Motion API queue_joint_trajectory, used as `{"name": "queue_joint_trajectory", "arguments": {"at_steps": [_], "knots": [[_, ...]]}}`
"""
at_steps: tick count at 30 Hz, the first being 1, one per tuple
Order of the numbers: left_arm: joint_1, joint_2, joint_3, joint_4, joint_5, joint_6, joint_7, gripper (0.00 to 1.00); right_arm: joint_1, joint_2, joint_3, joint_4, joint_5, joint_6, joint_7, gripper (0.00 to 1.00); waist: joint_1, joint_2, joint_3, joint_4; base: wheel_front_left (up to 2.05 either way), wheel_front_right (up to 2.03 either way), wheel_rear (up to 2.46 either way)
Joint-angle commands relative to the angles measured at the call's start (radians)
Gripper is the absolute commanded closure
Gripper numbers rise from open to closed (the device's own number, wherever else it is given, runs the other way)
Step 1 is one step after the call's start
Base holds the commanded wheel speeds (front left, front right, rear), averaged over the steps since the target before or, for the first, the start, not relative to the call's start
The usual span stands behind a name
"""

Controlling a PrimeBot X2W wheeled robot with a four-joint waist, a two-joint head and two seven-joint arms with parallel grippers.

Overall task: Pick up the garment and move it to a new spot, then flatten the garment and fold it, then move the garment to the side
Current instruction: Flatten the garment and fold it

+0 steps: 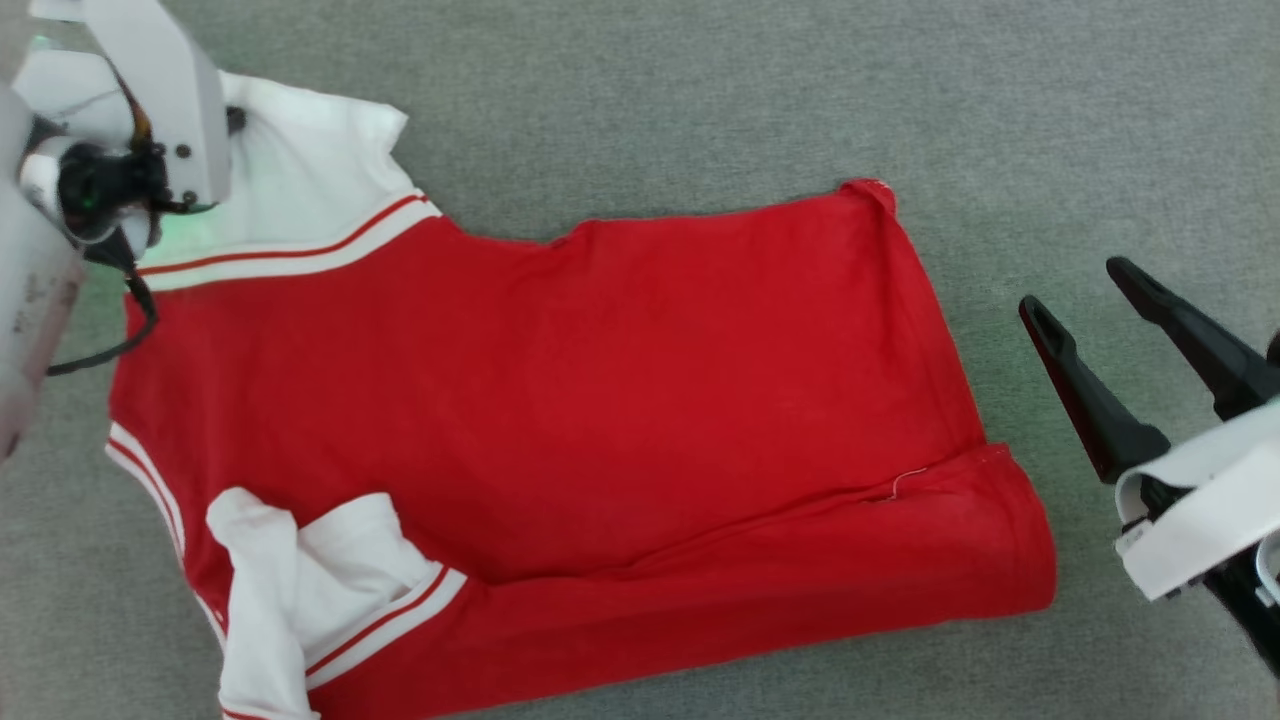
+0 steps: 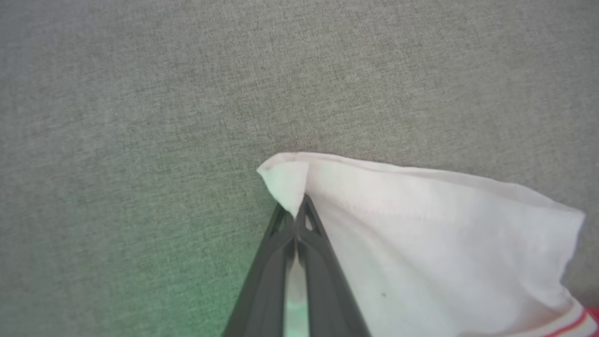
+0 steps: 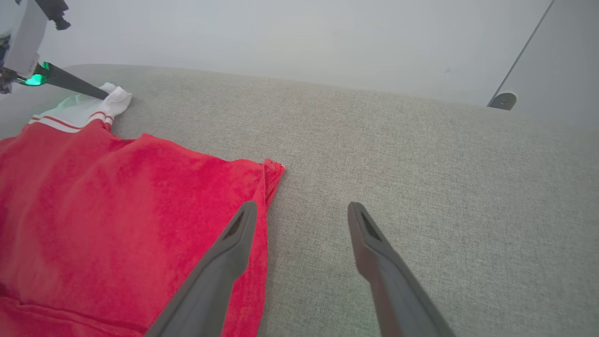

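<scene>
Grey woven cloth covers the bench (image 1: 650, 90), with a pale wall (image 3: 281, 37) behind it. You have the left jaws pinched shut on the corner of a white sleeve (image 2: 421, 243) of the garment (image 1: 600, 400), and the cloth's tip pokes out between their ends. From that grip the red body spreads flat across the bench toward the right jaws, its near edge folded over on itself. The second white sleeve (image 1: 300, 560) lies crumpled on the red, nearer you than the left jaws. Your right jaws stand wide apart and hold nothing, just beside the garment's hem end, over bare bench.
</scene>
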Motion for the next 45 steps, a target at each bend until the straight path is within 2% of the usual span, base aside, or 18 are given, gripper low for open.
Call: {"name": "queue_joint_trajectory", "arguments": {"at_steps": [1,6,13,25,26,27,28,35,45], "knots": [[0.021,-0.018,-0.015,0.006,0.009,-0.007,0.002,1.00,-0.036,-0.006,0.007,0.004,0.011,-0.001,0.035,0.00,0.0000,0.0000,-0.006,0.014,0.00,0.00,0.00],[0.000,-0.049,-0.017,0.002,0.010,-0.012,-0.013,1.00,-0.122,-0.016,0.030,0.035,0.024,-0.001,0.133,0.00,0.0000,0.0000,-0.001,0.042,0.00,0.00,0.00],[-0.034,-0.090,-0.029,0.000,0.015,-0.018,-0.025,1.00,-0.235,-0.020,0.077,0.139,0.038,-0.001,0.269,0.00,0.0000,0.0000,0.019,0.082,0.00,0.00,0.00],[-0.048,-0.115,-0.046,-0.011,0.000,-0.017,-0.037,1.00,-0.383,0.010,0.164,0.318,0.053,-0.001,0.485,0.00,0.0000,0.0000,0.039,0.110,0.00,0.00,0.00],[-0.049,-0.115,-0.047,-0.012,-0.002,-0.017,-0.038,1.00,-0.394,0.009,0.178,0.326,0.053,-0.001,0.504,0.15,0.0000,0.0000,0.040,0.111,0.00,0.00,0.00],[-0.049,-0.115,-0.048,-0.012,-0.005,-0.017,-0.039,1.00,-0.405,0.009,0.186,0.335,0.055,-0.001,0.516,0.71,0.0000,0.0000,0.040,0.112,0.00,0.00,0.00],[-0.049,-0.115,-0.050,-0.013,-0.008,-0.017,-0.040,1.00,-0.413,0.012,0.194,0.343,0.064,-0.001,0.528,1.00,0.0000,0.0000,0.040,0.113,0.00,0.00,0.00],[-0.051,-0.108,-0.040,-0.020,-0.031,-0.017,-0.080,1.00,-0.458,-0.007,0.199,0.372,0.087,-0.001,0.561,1.00,0.0000,0.0000,0.024,0.130,0.00,0.00,0.00],[-0.033,-0.070,-0.027,-0.099,-0.073,-0.017,-0.150,1.00,-0.411,-0.068,0.177,0.352,0.114,-0.001,0.475,1.00,0.0000,0.0000,-0.036,0.185,0.00,0.00,0.00]]}}
